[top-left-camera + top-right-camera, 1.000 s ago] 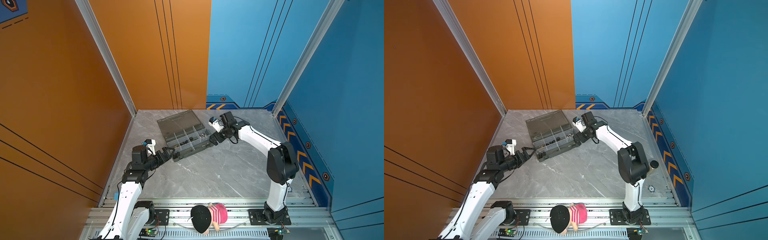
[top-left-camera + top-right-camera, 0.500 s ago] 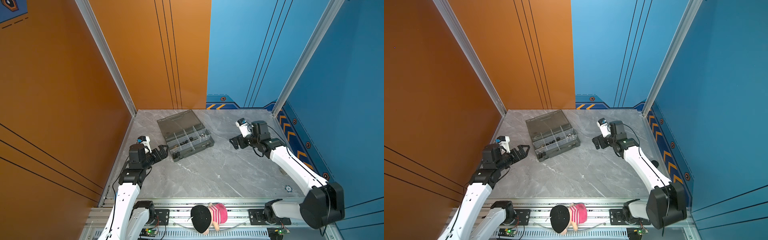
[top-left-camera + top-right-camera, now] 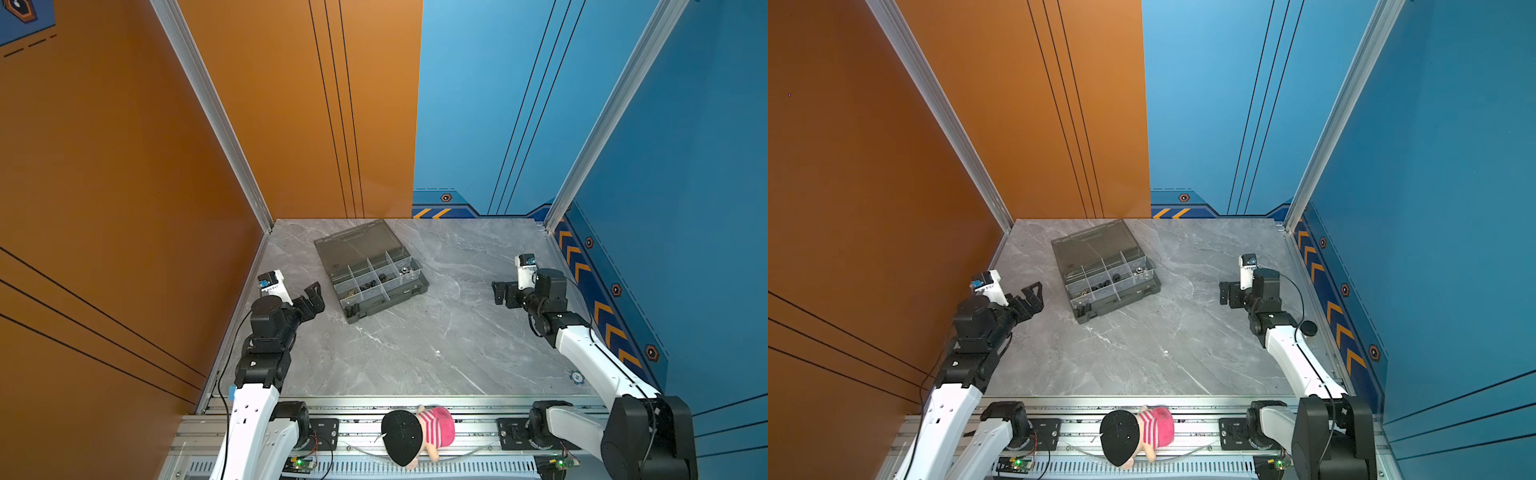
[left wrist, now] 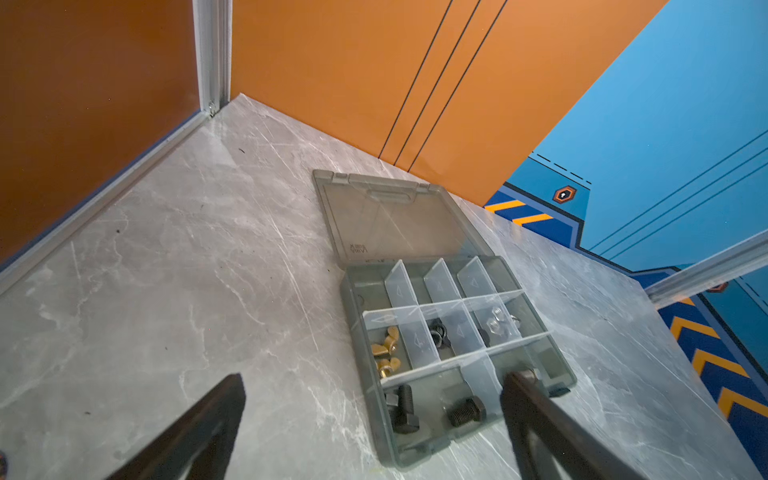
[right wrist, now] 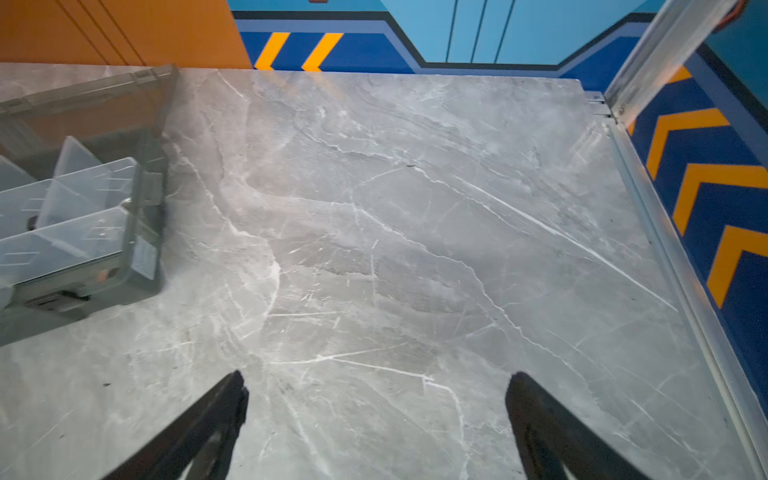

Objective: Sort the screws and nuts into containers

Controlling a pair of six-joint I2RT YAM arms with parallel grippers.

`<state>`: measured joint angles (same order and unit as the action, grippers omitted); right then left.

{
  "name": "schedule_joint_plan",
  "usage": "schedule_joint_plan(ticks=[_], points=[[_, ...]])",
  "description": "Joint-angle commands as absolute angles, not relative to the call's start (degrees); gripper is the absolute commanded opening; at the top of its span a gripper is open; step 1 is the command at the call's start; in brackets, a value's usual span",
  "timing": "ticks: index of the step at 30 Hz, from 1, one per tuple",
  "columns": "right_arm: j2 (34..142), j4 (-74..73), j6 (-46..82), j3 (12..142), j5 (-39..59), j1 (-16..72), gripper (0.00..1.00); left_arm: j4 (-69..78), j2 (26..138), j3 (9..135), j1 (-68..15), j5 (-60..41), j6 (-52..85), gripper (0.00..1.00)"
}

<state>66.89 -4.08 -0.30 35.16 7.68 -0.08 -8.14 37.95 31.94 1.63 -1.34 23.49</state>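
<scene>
Grey marble tabletop (image 3: 415, 353), orange and blue walls (image 3: 291, 124). Left of open organiser case (image 3: 390, 303): left gripper (image 3: 313, 291), spread wide, empty. Right of it: right gripper (image 3: 500, 291), also wide, empty.

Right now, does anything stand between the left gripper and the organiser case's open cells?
Nothing visible does. The left gripper, open, hangs beside the organiser case with only bare tabletop between; the lid lies folded back flat, leaving the cells uncovered.
</scene>
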Motion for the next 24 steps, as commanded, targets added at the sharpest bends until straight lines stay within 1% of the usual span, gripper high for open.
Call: schedule_joint_plan(ticks=[1, 3, 7, 10, 18, 24], points=[[69.1, -17.5, 3.2, 30.3, 6.9, -2.3, 1.0, -2.4, 38.9, 29.8, 2.2, 3.4, 19.7, 0.98], [70.8, -23.7, 3.6, 27.7, 7.0, -2.9, 1.0, -0.1, 39.4, 28.5, 2.2, 5.1, 18.3, 0.98], [74.3, -29.4, 3.3, 25.6, 7.3, -2.9, 1.0, 7.7, 40.6, 23.9, 2.1, 7.7, 16.4, 0.98], [75.5, -34.5, 2.9, 23.8, 6.9, -2.7, 1.0, 10.6, 42.9, 22.3, 2.2, 8.9, 14.7, 0.98], [80.5, -42.2, 3.9, 22.4, 5.8, -2.5, 1.0, 20.7, 50.8, 18.8, 2.2, 8.4, 10.7, 0.98], [85.4, -49.1, 3.2, 21.2, 3.7, -1.7, 1.0, 25.1, 57.6, 18.7, 2.2, 7.1, 7.9, 0.98]])
